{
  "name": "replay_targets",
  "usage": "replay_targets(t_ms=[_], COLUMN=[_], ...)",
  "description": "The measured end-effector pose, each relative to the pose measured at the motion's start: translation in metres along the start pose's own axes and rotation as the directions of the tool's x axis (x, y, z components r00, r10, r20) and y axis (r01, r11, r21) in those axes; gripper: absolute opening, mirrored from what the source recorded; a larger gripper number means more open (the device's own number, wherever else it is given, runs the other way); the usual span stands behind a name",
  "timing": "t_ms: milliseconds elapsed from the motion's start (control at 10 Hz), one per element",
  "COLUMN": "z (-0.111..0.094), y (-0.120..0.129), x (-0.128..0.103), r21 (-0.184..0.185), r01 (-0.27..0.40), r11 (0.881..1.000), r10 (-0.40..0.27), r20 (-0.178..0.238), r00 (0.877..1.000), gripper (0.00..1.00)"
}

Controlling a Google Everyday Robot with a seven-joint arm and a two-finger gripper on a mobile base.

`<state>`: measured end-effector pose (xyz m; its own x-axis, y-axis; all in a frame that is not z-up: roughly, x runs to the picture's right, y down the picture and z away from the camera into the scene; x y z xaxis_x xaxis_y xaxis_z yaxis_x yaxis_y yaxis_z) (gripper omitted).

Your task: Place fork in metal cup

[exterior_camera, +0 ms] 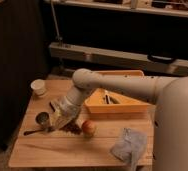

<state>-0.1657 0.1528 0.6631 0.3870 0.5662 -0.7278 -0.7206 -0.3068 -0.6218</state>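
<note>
Finding: no text, label, brand, number or sign is legible anywhere in the camera view.

Items checked, none bearing readable marking:
- gripper [58,121], lower left of centre, just right of the metal cup [42,118]
- fork [33,132], held in the gripper above the wooden surface [62,152] at lower left
- white cup [38,87], left of centre
- yellow tray [117,108], centre
- pale arm casing [122,85]
- crumpled cloth [129,145], lower right
</note>
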Motion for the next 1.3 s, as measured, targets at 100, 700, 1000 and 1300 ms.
replay_targets(t_ms=[100,700,1000,1300], z=[-0.008,-0.077,-0.084,-0.072], y=[0.002,-0.019,-0.035,-0.043], x=[-0.004,-0.034,-0.039,-0.043], r21=[0.008,0.060,0.052,0.095], r01=[-0.009,-0.166,-0.220,-0.253], r11=[1.000,0.984,0.974,0.963], r10=[0.009,0.159,0.213,0.245], r20=[0.015,0.113,0.111,0.085], r00=[1.000,0.981,0.971,0.966], gripper=[0.18,0.18,0.18,0.18])
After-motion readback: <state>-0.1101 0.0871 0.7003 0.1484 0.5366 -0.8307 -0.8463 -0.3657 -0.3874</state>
